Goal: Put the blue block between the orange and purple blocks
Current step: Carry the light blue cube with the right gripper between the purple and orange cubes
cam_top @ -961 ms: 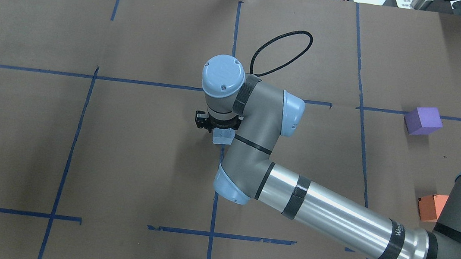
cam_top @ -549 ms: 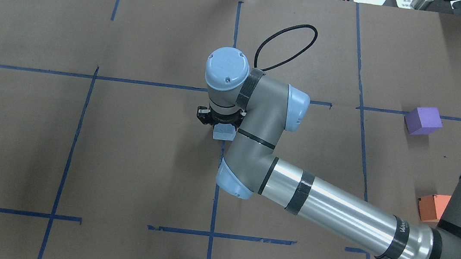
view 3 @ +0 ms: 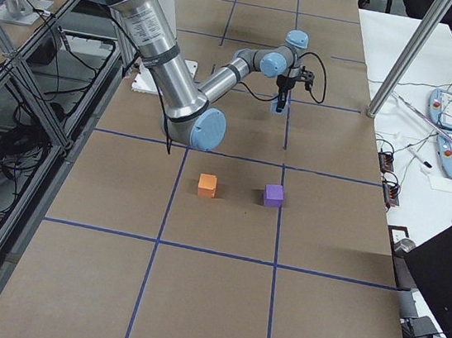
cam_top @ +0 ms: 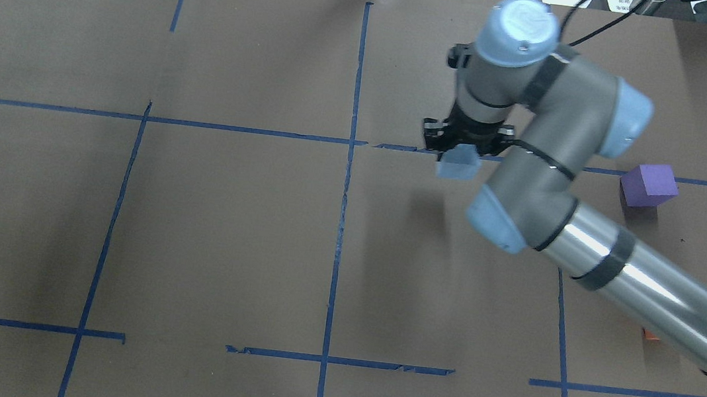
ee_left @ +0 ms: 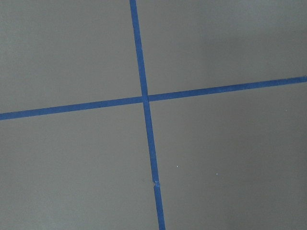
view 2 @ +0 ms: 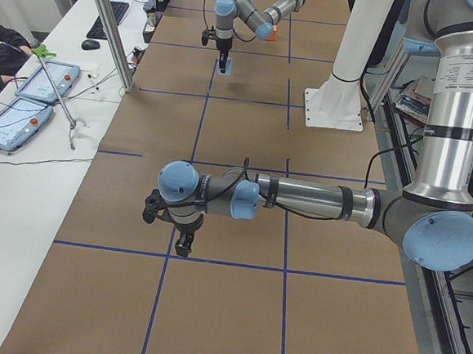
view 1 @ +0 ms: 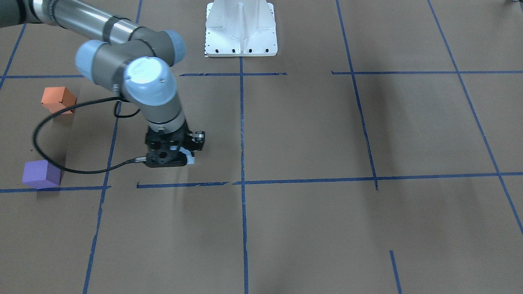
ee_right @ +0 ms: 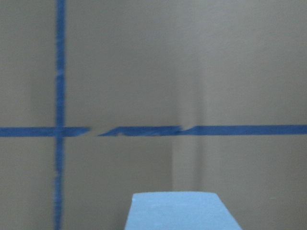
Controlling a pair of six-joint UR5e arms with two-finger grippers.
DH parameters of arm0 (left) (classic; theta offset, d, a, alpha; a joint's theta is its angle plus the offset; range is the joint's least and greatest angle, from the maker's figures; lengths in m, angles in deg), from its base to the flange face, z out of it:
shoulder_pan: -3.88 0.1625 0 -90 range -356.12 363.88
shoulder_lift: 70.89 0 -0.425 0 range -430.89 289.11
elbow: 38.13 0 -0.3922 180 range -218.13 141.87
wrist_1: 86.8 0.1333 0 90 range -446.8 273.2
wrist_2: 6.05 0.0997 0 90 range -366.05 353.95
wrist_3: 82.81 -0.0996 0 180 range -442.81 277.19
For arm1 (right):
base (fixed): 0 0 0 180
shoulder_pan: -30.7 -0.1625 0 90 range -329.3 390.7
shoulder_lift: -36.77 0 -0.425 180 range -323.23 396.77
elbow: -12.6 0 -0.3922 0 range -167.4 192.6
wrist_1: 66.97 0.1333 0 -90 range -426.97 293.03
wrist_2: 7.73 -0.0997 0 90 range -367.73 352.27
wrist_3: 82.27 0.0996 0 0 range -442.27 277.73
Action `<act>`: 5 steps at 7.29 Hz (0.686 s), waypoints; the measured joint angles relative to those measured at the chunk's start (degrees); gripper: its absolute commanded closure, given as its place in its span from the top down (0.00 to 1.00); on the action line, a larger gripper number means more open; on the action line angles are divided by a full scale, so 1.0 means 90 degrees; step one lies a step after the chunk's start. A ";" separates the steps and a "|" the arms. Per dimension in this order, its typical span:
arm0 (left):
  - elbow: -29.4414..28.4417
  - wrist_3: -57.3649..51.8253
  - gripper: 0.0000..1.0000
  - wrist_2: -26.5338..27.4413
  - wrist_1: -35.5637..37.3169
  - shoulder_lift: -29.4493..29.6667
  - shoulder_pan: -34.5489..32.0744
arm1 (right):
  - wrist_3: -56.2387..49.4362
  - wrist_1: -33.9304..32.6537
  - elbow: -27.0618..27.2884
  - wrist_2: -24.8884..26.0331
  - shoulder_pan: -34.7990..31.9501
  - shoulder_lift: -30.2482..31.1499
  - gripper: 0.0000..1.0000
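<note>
From the front, the right gripper [view 1: 179, 153] is clamped tight on the blue block [view 1: 189, 158]. Only a small pale blue bit peeks out beside the black fingers. The orange block [view 1: 58, 98] and the purple block [view 1: 41, 173] sit on the brown paper [view 1: 306, 122] off to one side, with a gap between them. A black cable [view 1: 49, 122] loops in front of that gap.

From above, the right gripper points down with the blue block between its fingers, over a blue tape line [cam_top: 235, 128]. The block's shadow lies apart from it on the paper, so the block is up in the air. The purple block is near, on the other side of the arm. Only a tiny bit of the orange block shows past the arm.

From the left end, the left gripper [view 2: 184, 242] hangs over the paper close to a tape line. I cannot tell if it is open or closed.

From the right end, the orange and purple blocks sit side by side. The blue block is well apart from them, farther along the table.

The left wrist camera shows only crossed tape on paper.

The right wrist camera shows the blue block at the bottom edge, with blurry tape lines past it.
</note>
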 measured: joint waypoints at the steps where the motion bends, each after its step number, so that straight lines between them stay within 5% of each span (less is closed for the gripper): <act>1: 0.0000 0.0002 1.00 0.0000 -0.0003 0.0002 0.0000 | -0.0820 0.0021 0.0489 -0.0292 -0.0490 0.0811 0.21; 5: 0.0028 0.0289 1.00 -0.0008 -0.0053 0.0002 0.0002 | -0.2188 0.1563 0.0921 -0.0688 -0.1562 0.3451 0.23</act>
